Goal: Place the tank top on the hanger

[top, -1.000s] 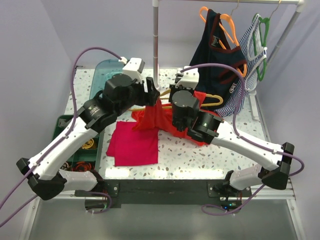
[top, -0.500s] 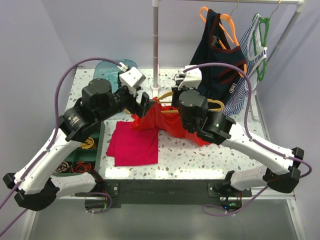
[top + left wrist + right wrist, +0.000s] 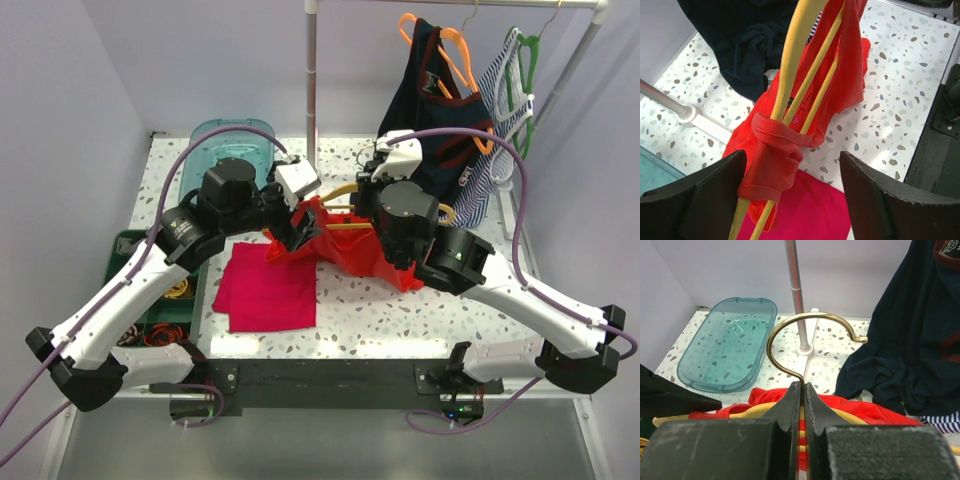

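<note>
The red-orange tank top hangs bunched on the pale yellow hanger above the table centre. My right gripper is shut on the hanger at the base of its metal hook, holding it up. In the left wrist view the tank top has a strap wrapped round the hanger's arm. My left gripper is open, its jaws wide on either side of the hanger's end, touching nothing. It shows in the top view at the hanger's left end.
A folded magenta cloth lies on the table below the left gripper. A teal tub sits at the back left, a green bin at the left edge. A rack pole stands behind. A navy top hangs at back right.
My left gripper has stayed open, swinging to the hanger's left end. My right gripper still holds the hanger in about the same place.
</note>
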`<state>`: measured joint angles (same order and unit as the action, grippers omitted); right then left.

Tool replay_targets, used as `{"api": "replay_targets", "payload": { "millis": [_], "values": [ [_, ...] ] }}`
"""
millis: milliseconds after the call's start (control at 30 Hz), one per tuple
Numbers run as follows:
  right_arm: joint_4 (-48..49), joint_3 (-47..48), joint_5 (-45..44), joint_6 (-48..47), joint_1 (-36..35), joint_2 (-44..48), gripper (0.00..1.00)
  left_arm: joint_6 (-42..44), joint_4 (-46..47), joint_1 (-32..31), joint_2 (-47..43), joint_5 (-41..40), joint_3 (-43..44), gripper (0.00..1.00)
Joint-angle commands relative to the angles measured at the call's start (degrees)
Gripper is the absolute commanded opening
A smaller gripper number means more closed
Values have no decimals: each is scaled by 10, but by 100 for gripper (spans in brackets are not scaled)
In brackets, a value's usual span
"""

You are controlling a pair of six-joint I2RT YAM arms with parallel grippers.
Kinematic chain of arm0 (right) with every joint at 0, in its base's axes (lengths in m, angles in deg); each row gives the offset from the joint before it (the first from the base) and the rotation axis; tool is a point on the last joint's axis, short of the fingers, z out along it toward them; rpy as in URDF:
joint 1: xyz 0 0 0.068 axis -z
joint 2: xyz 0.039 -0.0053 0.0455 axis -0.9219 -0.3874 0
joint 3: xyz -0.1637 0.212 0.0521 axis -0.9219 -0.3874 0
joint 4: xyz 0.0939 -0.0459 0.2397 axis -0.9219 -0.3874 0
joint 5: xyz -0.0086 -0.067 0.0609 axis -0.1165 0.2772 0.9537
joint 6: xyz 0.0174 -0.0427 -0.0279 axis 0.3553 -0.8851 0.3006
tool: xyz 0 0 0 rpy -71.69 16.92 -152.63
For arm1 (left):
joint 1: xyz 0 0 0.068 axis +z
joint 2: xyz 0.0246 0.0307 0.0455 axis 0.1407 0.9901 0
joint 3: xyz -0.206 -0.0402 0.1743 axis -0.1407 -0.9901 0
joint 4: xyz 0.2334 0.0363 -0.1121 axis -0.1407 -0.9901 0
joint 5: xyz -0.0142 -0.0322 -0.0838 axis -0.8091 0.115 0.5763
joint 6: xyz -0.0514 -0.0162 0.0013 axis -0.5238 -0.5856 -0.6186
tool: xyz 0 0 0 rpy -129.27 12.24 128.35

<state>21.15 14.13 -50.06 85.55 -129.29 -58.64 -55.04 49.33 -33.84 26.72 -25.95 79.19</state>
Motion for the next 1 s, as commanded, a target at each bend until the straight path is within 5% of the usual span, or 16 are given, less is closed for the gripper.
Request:
{"api": "replay_targets", "payload": {
  "millis": [0, 400, 467, 533, 767, 867, 967],
  "values": [
    [18, 14, 11, 8, -1, 8, 0, 14, 17, 5, -4, 35, -24, 76],
    [15, 14, 9, 5, -1, 7, 0, -17, 61, 7, -6, 67, -72, 22],
    [14, 14, 8, 6, -1, 6, 0, -29, 72, 6, -6, 61, -74, 0],
    [10, 12, 9, 8, -1, 6, 0, -57, 96, 7, -12, 40, -76, 0],
    [-15, -13, 16, 32, -1, 38, 76, -120, 114, 6, -31, -2, -89, 0],
    [-22, -38, 30, 44, -1, 63, 90, -128, 115, 6, -42, -23, -105, 0],
    [-31, -55, 35, 58, -1, 82, 92, -146, 134, 6, -53, -33, -127, 0]
  ]
}}
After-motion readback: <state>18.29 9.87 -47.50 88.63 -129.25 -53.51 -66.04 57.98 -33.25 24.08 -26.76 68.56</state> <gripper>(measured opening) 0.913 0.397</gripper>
